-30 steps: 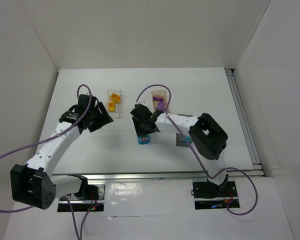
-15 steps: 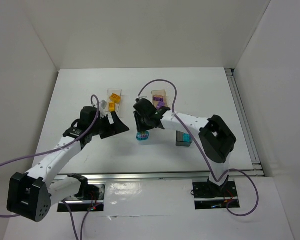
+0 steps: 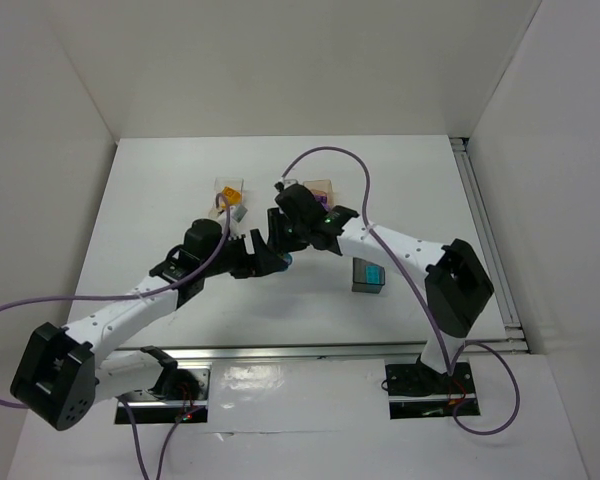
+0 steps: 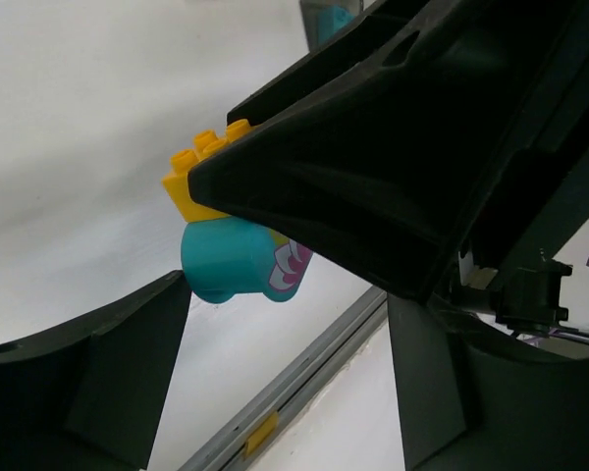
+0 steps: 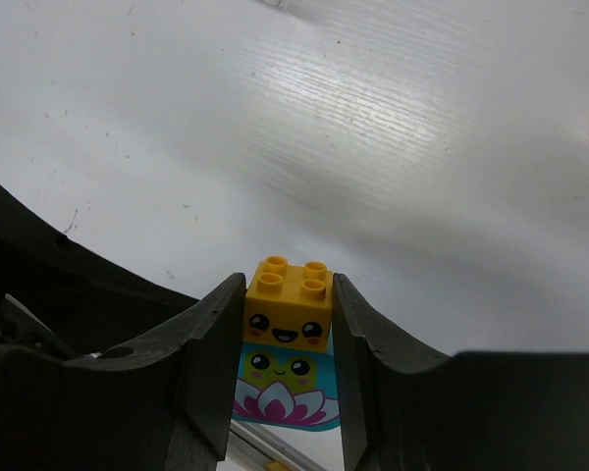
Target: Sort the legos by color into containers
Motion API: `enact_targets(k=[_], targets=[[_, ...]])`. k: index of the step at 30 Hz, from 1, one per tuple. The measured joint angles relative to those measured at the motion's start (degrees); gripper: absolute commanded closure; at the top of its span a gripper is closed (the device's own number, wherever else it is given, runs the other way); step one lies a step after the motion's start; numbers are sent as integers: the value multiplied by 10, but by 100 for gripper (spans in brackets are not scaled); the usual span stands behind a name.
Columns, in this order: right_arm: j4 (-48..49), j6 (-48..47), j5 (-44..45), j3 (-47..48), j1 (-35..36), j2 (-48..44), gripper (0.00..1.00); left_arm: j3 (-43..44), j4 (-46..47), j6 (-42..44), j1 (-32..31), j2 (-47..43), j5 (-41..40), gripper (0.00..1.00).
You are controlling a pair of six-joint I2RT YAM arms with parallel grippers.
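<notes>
The right end effector [image 4: 275, 186] hides most of the yellow brick [image 4: 187, 191].

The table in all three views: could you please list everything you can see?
clear container: one, clear, far left of centre, yellow lego inside
orange-tan container: one, translucent orange, far centre, purple lego inside
grey container: one, dark grey, right of centre, teal lego inside
stacked legos: two, yellow on teal, gripped at centre
table: one, white, underneath
left claw: one, black, open beside the stack
right claw: one, black, shut on stacked legos

Black left gripper [image 4: 285, 329] and black right gripper [image 5: 288, 329], with its yellow-and-teal plastic brick stack [image 5: 281, 383], crowd mid-table; white table [image 3: 150, 190] lies open left and right.
</notes>
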Motion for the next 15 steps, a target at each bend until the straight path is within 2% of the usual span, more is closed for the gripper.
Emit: enact_targets(k=[2, 6, 9, 13, 14, 15], targets=[[0, 2, -1, 0, -2, 0, 75, 0, 8, -2, -5, 4, -5, 20], [1, 7, -9, 0, -5, -4, 75, -5, 16, -4, -7, 8, -24, 36], [3, 12, -27, -3, -5, -16, 75, -7, 21, -4, -10, 7, -38, 45], [5, 12, -35, -6, -11, -29, 75, -8, 30, -13, -13, 5, -56, 73], [5, 12, -38, -7, -13, -31, 75, -8, 32, -15, -14, 5, -59, 90], [5, 12, -40, -7, -15, -32, 75, -8, 34, -16, -15, 4, -61, 100]])
